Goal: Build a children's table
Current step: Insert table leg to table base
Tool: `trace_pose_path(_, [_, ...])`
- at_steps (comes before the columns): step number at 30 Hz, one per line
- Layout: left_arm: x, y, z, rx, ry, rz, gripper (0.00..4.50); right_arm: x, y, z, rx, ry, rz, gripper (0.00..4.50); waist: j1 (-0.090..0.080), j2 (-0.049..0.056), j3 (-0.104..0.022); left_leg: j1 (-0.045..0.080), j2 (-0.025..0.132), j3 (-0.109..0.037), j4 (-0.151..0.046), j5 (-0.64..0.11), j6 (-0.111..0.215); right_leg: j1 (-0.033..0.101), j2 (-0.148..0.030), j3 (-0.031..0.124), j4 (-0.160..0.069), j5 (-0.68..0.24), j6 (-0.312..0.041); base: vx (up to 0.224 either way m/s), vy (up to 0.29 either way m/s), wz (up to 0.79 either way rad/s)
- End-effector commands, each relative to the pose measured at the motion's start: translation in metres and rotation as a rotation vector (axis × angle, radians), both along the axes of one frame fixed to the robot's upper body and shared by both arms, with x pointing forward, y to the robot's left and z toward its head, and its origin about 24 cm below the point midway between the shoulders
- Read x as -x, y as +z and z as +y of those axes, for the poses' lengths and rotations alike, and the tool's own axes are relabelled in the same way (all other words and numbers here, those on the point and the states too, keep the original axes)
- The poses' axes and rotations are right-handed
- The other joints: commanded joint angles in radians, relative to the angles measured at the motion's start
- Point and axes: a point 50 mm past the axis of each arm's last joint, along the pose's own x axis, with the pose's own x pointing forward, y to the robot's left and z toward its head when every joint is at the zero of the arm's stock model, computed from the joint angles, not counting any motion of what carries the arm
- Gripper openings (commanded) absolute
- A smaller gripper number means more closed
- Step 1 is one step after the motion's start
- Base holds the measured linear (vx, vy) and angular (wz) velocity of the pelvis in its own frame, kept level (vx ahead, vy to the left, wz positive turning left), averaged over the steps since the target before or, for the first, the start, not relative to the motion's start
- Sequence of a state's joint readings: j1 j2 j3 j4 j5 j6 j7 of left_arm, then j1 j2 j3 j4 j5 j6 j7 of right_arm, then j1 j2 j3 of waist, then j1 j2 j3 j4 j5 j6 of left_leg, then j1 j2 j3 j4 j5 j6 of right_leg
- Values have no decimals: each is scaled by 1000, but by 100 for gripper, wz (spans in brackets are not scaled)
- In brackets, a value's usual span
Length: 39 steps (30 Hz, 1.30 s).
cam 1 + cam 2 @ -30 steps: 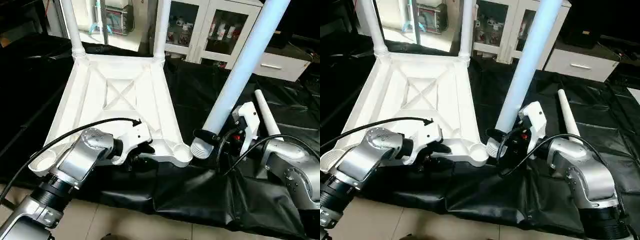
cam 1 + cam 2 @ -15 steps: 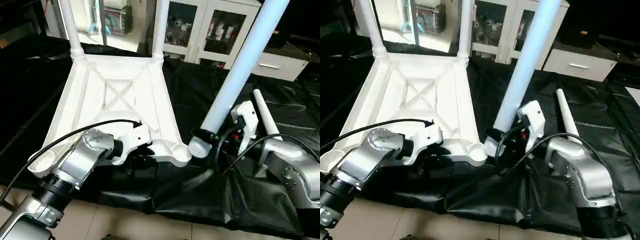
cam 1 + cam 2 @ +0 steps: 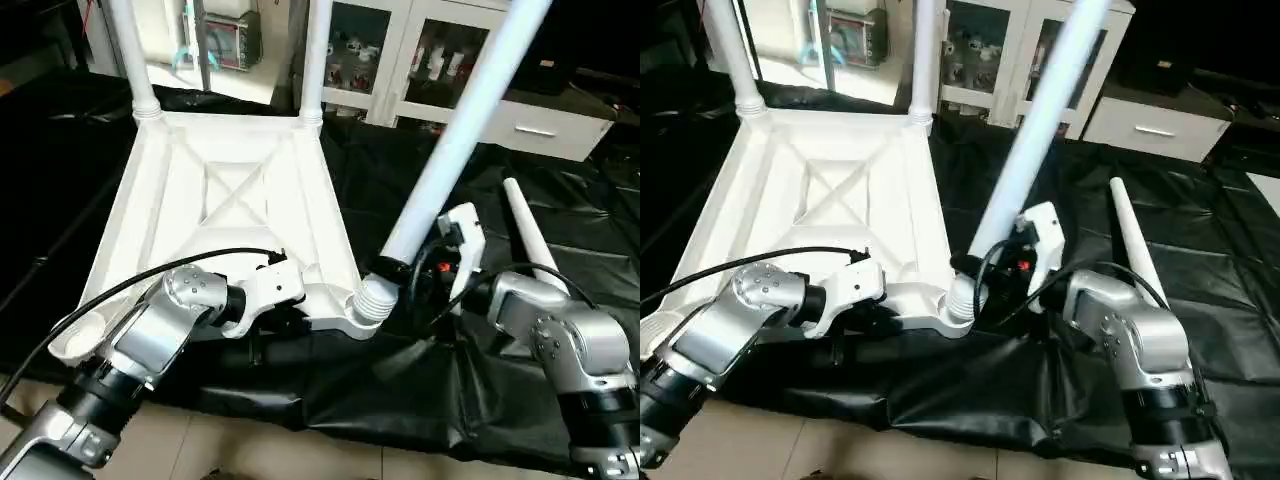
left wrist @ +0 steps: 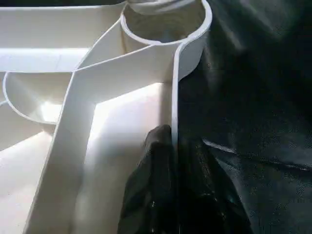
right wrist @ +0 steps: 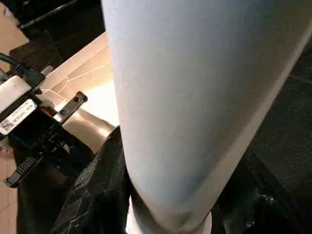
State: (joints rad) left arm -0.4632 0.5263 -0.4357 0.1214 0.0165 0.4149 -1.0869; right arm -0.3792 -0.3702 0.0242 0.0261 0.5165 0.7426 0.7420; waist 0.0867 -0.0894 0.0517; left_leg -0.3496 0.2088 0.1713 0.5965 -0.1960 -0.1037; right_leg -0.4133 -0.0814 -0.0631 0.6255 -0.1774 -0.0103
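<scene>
Both fingers gripping: I'm pinching left gripper (image 4: 173, 161) closed on table top (image 3: 230, 200) rim, right gripper (image 3: 400, 275) clamping leg (image 3: 450, 150) at corner socket (image 3: 365, 300).

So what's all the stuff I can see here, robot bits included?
Table top: one, white, upside down on the black sheet, X-ribs up.
Fitted legs: two, white, upright in the far corner sockets.
Held leg: one, white, tilted, ribbed end at the near right socket.
Loose leg: one, white, lying on the sheet at right.
Black sheet: one, under everything.
Cabinet: one, white, glass doors, behind.
Left gripper: white with black fingers, pinching the top's near rim.
Right gripper: white with black fingers, around the held leg.
</scene>
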Motion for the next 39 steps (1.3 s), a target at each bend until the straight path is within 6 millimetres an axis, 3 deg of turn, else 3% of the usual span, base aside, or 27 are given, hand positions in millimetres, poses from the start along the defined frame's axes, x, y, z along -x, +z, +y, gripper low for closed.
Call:
trace_pose_path(1, [11, -17, -2, -27, -7, 78, 7, -1, 2, -2, 5, 13, 13, 186, 2, 9, -59, 2, 19, 1, -76, -175, -21, 52, -54, 44, -73, -242, -152, 0, 0, 0])
trace_pose_path(2, [11, -17, -3, -25, -5, 78, 7, -1, 2, -2, 5, 14, 15, 186, 2, 3, -59, 1, 20, 2, -76, -172, -19, 52, -54, 44, -74, -244, -149, 0, 0, 0])
trace_pose_path(5, [12, -17, -4, -20, -6, 77, 7, -1, 2, -2, 6, 21, 20, 186, 3, 9, -60, 1, 19, 1, -76, -156, -20, 51, -53, 44, -71, -225, -149, 0, 0, 0])
trace_pose_path(14, [13, -16, -6, -18, -6, 69, 7, -3, -3, 2, 52, 51, 16, 186, 2, 1, -61, -1, 18, 2, -75, -148, -16, 52, -53, 43, -70, -219, -151, 0, 0, 0])
trace_pose_path(21, [13, -15, -7, -18, -2, 62, 7, -5, -11, 9, 128, 82, -13, 186, 0, 2, -57, 0, 19, 0, -78, -186, -23, 48, -54, 43, -79, -289, -130, 0, 0, 0])
trace_pose_path(27, [13, -16, -6, -21, 4, 60, 7, -4, -12, 17, 171, 126, -38, 186, -3, -5, -58, -1, 20, -2, -78, -195, -24, 47, -54, 43, -79, -294, -122, 0, 0, 0])
trace_pose_path(39, [11, -15, -5, -20, 20, 51, 7, -3, -26, 12, 171, 71, -24, 186, -10, -6, -59, 1, 20, -5, -82, -254, -32, 42, -53, 42, -86, -339, -109, 0, 0, 0])
